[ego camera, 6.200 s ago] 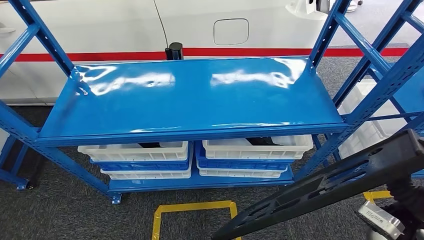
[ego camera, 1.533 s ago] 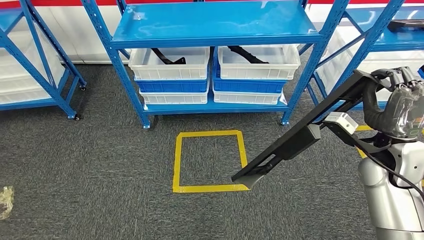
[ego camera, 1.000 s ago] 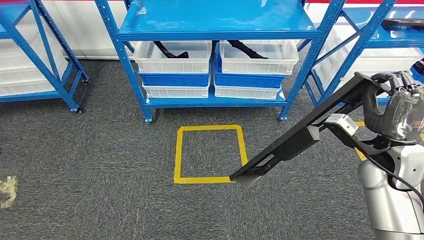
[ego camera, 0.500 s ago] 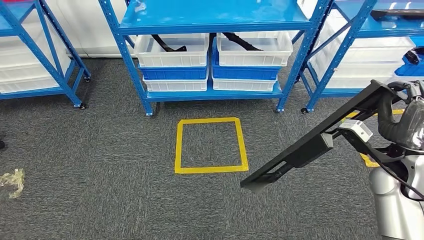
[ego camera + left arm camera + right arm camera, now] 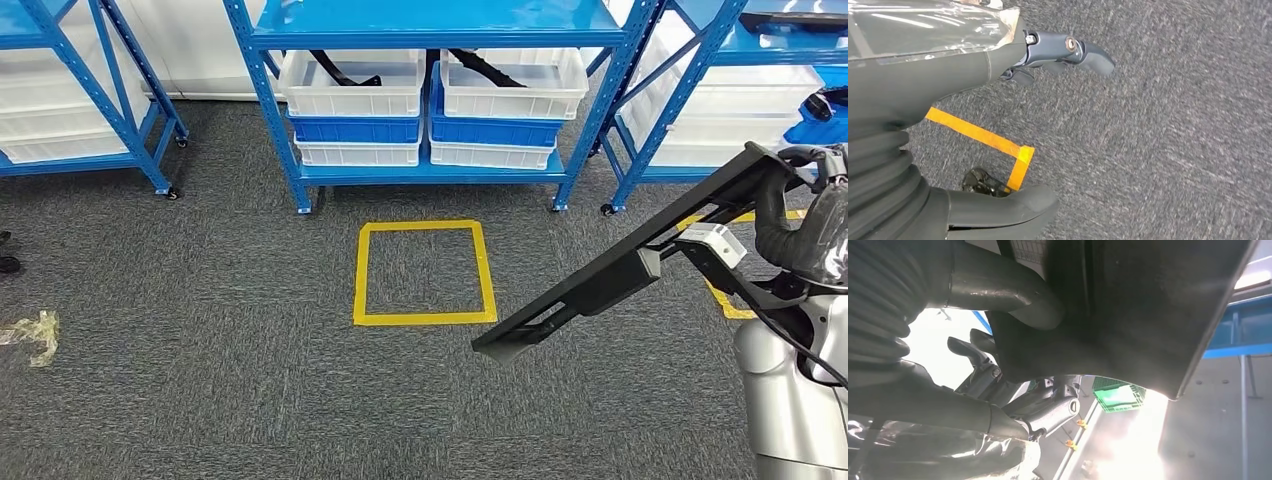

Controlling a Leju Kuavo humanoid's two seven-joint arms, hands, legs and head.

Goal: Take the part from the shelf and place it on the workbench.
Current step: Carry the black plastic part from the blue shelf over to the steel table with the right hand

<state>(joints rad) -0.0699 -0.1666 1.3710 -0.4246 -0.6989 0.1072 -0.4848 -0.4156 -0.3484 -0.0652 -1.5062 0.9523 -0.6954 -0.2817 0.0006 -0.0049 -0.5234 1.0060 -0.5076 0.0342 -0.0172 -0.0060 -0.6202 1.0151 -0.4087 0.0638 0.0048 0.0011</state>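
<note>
One long, flat black part point(image 5: 620, 275), a slotted rigid frame, was held aloft in our right hand point(image 5: 800, 165), fingers wrapped round its upper end, over grey carpet point(image 5: 200, 380) near the yellow tape square point(image 5: 425, 272). Our left hand point(image 5: 998, 60) hung with fingers apart, holding nothing. We judged the carrying step under way; next, finding the workbench.

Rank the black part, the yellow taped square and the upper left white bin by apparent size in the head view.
1. Black part, longest span, though it is nearest the camera, so that is partly nearness.
2. Yellow taped square and upper left white bin: look alike in extent; I won't rank them.
</note>
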